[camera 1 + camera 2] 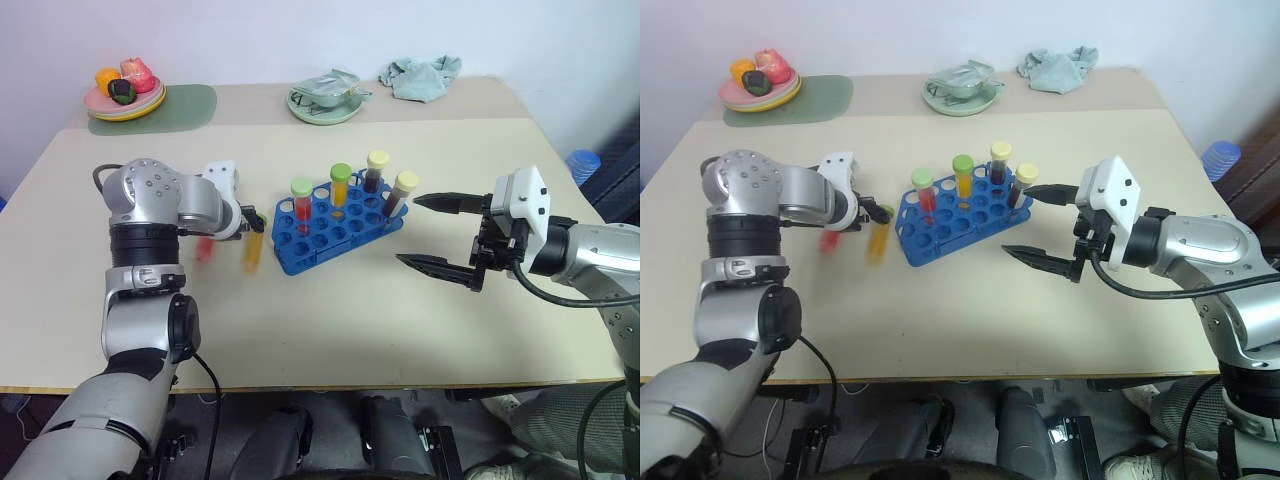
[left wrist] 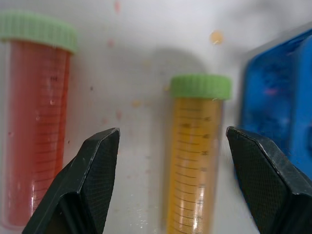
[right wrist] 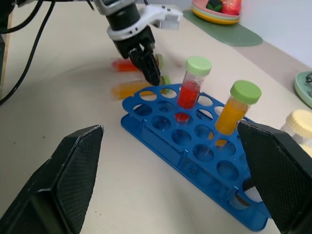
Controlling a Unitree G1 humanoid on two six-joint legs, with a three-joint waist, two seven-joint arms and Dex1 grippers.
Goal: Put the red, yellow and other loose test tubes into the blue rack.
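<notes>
- A beige table [image 1: 330, 330] holds a blue rack [image 1: 335, 225] near its middle, set at an angle.
- Four capped tubes stand upright in the rack: a red tube with a green cap [image 1: 302, 203], an orange tube with a green cap [image 1: 341, 185], a dark tube with a pale yellow cap [image 1: 375, 172], and another dark tube with a cream cap [image 1: 400, 193].
- Two loose tubes lie flat on the table just to the left of the rack: a yellow tube [image 2: 195, 161] nearest the rack, and a red tube [image 2: 34, 126] a little farther out. Both have green caps.
- The left gripper [image 2: 173, 180] points steeply down over the loose tubes. Its two black fingers are spread apart with the yellow tube lying between them; it looks as if neither finger is touching the tube, though the close view makes that hard to judge.
- The right gripper [image 1: 435, 233] hangs above the table just to the right of the rack, pointing toward it. Its fingers are spread wide and hold nothing.
- At the far edge of the table sit a plate of toy fruit [image 1: 125, 95] on a green mat [image 1: 190, 105], a pale green dish [image 1: 325, 100], and a crumpled cloth [image 1: 420, 77].
</notes>
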